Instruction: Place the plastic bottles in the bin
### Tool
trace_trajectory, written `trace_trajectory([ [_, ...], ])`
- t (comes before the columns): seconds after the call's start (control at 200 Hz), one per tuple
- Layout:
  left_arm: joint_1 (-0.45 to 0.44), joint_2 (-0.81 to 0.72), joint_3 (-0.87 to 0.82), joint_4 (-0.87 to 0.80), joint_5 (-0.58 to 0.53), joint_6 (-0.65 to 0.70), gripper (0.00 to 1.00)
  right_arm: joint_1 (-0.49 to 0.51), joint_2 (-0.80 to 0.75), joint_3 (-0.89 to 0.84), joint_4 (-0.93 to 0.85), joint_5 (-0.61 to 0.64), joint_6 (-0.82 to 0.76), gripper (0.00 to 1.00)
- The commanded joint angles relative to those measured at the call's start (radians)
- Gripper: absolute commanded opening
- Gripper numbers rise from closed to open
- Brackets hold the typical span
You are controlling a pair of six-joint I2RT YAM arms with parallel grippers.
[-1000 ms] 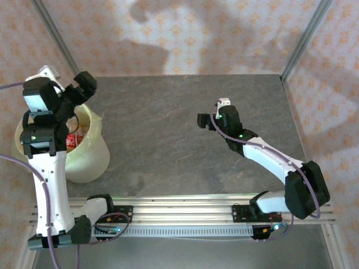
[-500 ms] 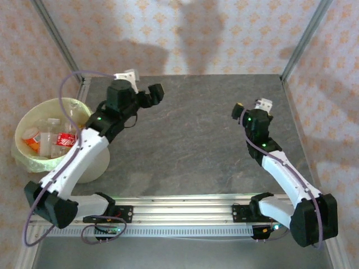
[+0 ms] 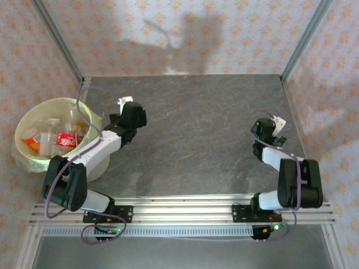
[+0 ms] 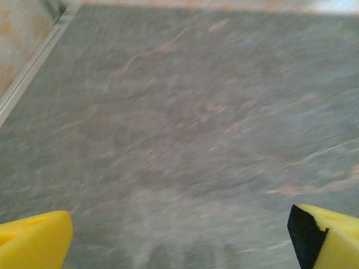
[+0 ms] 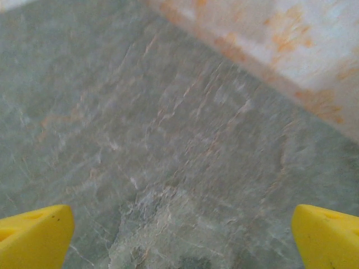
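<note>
The bin sits at the left edge of the counter, and the plastic bottles lie inside it, red, orange and clear ones piled together. The left arm folds low just beside the bin; its jaws stand wide apart, yellow fingertips over bare grey stone. The right arm folds near the right edge, its jaws likewise wide apart above bare counter.

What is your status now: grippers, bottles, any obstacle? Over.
Both open and empty: left gripper, right gripper. All visible plastic bottles lie inside the bin. No obstacle seen on the table.
</note>
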Motion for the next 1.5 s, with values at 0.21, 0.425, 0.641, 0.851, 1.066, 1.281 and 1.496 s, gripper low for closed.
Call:
trace_trajectory([
  [0.21, 0.109, -0.012, -0.102, 0.210, 0.092, 0.180, 1.00, -0.014, 0.054, -0.034, 0.276, -0.418, -0.150, 0.99],
  [0.425, 0.140, -0.007, -0.170, 0.246, 0.094, 0.211, 1.00, 0.041, 0.093, -0.110, 0.432, -0.284, -0.163, 0.99],
  [0.641, 0.199, 0.020, -0.253, 0.490, 0.151, 0.273, 1.00, 0.083, 0.110, -0.101, 0.441, -0.228, -0.196, 0.99],
  [0.851, 0.235, 0.046, -0.418, 0.772, 0.179, 0.242, 1.00, 0.083, 0.111, -0.102, 0.450, -0.229, -0.198, 0.99],
  [1.066, 0.220, 0.064, -0.458, 0.840, 0.128, 0.233, 1.00, 0.084, 0.110, -0.104, 0.449, -0.230, -0.198, 0.99],
  [1.281, 0.221, 0.076, -0.468, 0.884, 0.125, 0.239, 1.00, 0.084, 0.113, -0.101, 0.446, -0.235, -0.201, 0.99],
  [1.496, 0.221, 0.074, -0.468, 0.880, 0.125, 0.238, 1.00, 0.084, 0.115, -0.098, 0.442, -0.256, -0.207, 0.99],
])
